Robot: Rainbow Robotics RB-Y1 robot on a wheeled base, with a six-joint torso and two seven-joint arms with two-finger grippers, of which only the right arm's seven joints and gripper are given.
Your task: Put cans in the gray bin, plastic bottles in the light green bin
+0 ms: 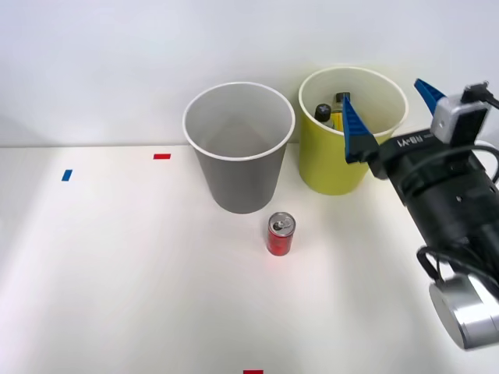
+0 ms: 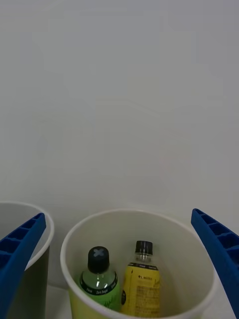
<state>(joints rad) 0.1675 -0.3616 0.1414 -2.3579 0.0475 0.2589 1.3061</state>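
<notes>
A small red can (image 1: pixel 281 233) with a silver top stands upright on the white table, just in front of the gray bin (image 1: pixel 238 152). To the right of that bin stands the light green bin (image 1: pixel 335 167) (image 2: pixel 144 224). Inside it lean a green bottle (image 2: pixel 99 281) (image 1: pixel 323 114) with a dark cap and a yellow-labelled bottle (image 2: pixel 141 286) (image 1: pixel 340 105) with a black cap. My right gripper (image 1: pixel 387 111) (image 2: pixel 119 266) hangs open above the near right side of the light green bin, with nothing between its blue fingers (image 2: pixel 20 251).
The table surface (image 1: pixel 117 273) carries small tape marks: a blue one (image 1: pixel 67 175) at the left, a red one (image 1: pixel 161 156) at the back and a red one (image 1: pixel 253 372) at the front edge. A plain white wall stands behind the bins.
</notes>
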